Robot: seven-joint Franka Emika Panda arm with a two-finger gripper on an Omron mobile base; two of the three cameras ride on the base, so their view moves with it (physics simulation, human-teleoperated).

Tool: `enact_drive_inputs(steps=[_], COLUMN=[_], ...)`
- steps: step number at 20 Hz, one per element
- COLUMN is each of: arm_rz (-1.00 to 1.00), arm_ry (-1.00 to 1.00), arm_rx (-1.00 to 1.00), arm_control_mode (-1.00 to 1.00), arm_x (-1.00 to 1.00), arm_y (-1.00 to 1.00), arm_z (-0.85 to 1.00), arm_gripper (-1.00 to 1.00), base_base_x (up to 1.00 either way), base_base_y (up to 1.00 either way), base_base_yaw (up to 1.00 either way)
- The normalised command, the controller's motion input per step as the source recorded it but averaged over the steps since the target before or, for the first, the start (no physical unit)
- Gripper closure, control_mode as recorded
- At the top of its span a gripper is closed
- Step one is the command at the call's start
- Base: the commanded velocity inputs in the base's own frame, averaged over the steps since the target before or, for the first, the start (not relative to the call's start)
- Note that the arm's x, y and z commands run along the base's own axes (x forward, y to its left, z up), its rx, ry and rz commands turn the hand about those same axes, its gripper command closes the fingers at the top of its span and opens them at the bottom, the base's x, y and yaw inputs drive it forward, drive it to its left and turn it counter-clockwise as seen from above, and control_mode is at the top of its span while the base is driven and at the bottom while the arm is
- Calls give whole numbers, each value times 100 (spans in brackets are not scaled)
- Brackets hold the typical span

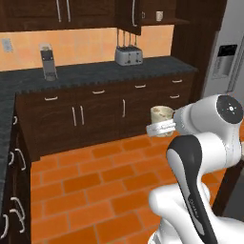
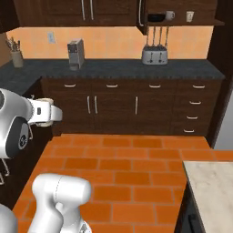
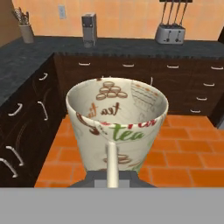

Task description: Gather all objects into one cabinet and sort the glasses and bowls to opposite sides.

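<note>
Now pincer (image 3: 112, 175) tight on cream cup (image 3: 117, 124).

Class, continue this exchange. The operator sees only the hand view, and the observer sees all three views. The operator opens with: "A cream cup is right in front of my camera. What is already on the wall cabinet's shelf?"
Observer: In the right base view, the cabinet shelf holds a black bowl, a grey mug and a second cream cup.
Operator: In what order do they stand?
Observer: The bowl is at the left end, the mug is beside it, and the cup stands apart towards the right.
Operator: Is the cabinet open?
Observer: Yes. Its door is swung out at the shelf's left end, above the toaster.
</note>
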Motion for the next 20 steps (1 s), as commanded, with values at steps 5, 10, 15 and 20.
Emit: enact_drive_inputs(steps=[5,10,15,20], arm_rz=[0,0,0,0], arm_ry=[0,0,0,0], arm_rx=[0,0,0,0], arm_control_mode=[100,100,100,100], arm_x=[0,0,0,0], arm_y=[0,0,0,0], arm_z=[0,0,0,0], arm_gripper=[100,100,100,100], base_base_x=[100,100,100,100], base_base_y=[4,1,1,5], base_base_yaw=[0,0,0,0])
